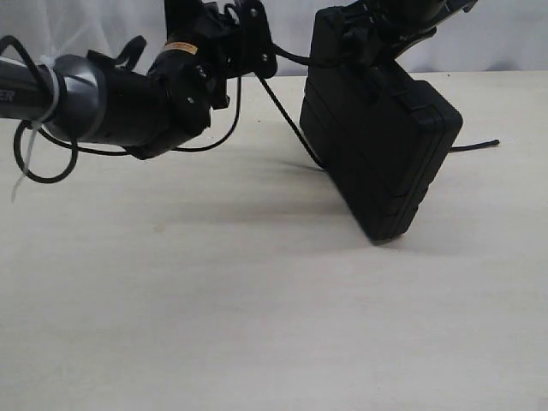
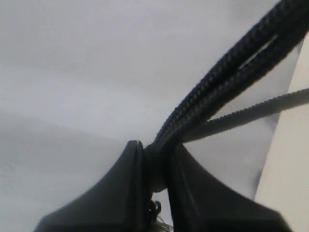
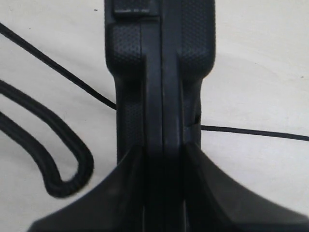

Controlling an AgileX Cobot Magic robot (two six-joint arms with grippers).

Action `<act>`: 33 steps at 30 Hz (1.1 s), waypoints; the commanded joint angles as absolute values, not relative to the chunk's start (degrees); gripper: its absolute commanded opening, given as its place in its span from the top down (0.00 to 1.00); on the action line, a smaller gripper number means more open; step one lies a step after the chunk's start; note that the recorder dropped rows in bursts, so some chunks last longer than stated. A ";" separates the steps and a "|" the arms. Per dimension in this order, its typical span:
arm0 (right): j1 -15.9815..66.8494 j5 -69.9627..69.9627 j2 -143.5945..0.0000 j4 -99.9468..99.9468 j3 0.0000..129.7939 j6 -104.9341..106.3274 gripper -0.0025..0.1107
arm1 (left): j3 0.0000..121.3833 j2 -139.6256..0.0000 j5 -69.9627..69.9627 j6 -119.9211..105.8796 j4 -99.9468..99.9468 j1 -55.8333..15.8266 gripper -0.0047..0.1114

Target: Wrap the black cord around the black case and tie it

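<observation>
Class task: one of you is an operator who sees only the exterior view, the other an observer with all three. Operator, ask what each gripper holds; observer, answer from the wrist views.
Operator: The top left is a dark tangle for me. What is pinched there?
Observer: The left gripper is shut on the black cord; two braided strands leave its fingers side by side.
Operator: And what carries the tilted black case?
Observer: The right gripper clamps it by its handle.
</observation>
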State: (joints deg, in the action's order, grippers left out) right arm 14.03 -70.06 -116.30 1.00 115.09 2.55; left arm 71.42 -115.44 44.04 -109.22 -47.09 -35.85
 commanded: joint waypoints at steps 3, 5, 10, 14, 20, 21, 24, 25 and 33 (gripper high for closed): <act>14.08 -69.96 -116.21 1.11 115.14 2.94 0.94 | 71.43 -117.85 55.01 -118.69 -48.69 -40.12 0.96; 14.08 -69.96 -116.21 1.11 115.14 2.94 0.94 | 71.43 -118.27 56.69 -118.69 -48.68 -40.69 0.96; 14.08 -69.96 -116.21 1.24 115.14 2.94 0.94 | 72.36 -118.27 55.78 -114.77 -48.67 -41.64 0.96; 14.08 -69.96 -116.21 2.62 115.14 2.94 0.94 | 74.10 -118.27 53.12 -114.10 -48.58 -42.74 0.96; 14.08 -69.96 -116.21 3.19 115.14 2.94 0.94 | 74.73 -118.40 50.98 -113.82 -48.31 -43.98 0.96; 14.08 -69.96 -116.21 3.19 115.14 2.94 0.94 | 74.73 -118.40 50.98 -113.60 -48.46 -44.19 0.96; 14.08 -69.96 -116.21 3.81 115.14 2.94 0.94 | 74.73 -118.40 49.17 -112.14 -48.94 -45.05 0.96; 14.08 -69.96 -116.21 3.81 115.14 2.94 0.94 | 74.73 -118.40 48.70 -112.16 -49.05 -45.36 0.96; 14.08 -69.96 -116.21 3.81 115.14 2.94 0.94 | 74.78 -118.40 57.48 -116.57 -57.11 -43.12 0.96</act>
